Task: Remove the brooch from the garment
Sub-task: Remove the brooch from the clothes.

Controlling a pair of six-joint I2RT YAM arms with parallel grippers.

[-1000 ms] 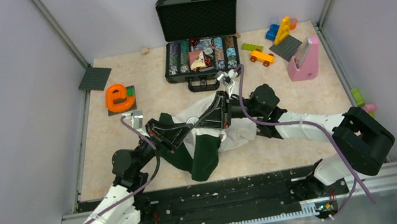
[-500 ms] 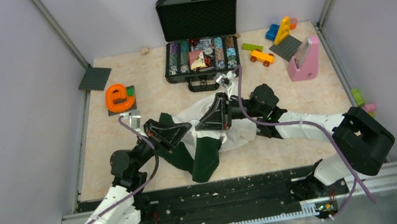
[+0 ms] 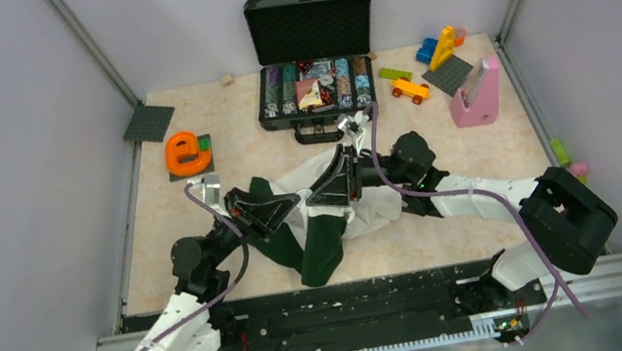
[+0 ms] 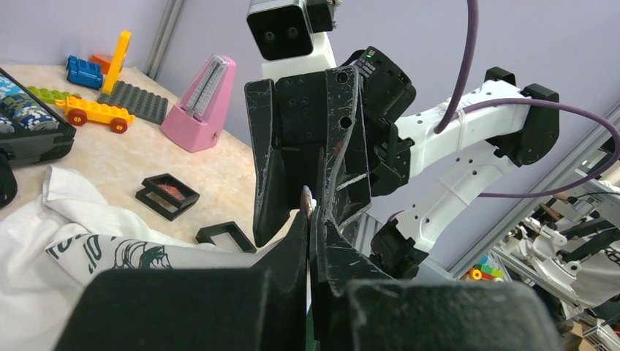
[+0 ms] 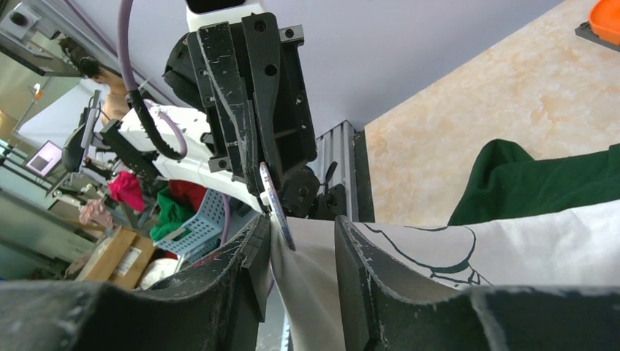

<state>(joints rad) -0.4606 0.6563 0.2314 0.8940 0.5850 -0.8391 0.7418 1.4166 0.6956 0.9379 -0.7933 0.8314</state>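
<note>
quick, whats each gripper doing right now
left gripper: shut on the brooch
right gripper: open, white garment lying loose between its jaws

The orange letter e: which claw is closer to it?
Left. The left gripper lies to the right of the orange letter e and nearer the arm bases; the right gripper is just beyond it, farther right.

An open black case, its compartments filled with chips, is seen at the back of the beige table. An orange letter "e" is placed at the left. A pink metronome is stood at the right, near an orange toy car and a grey baseplate.
</note>
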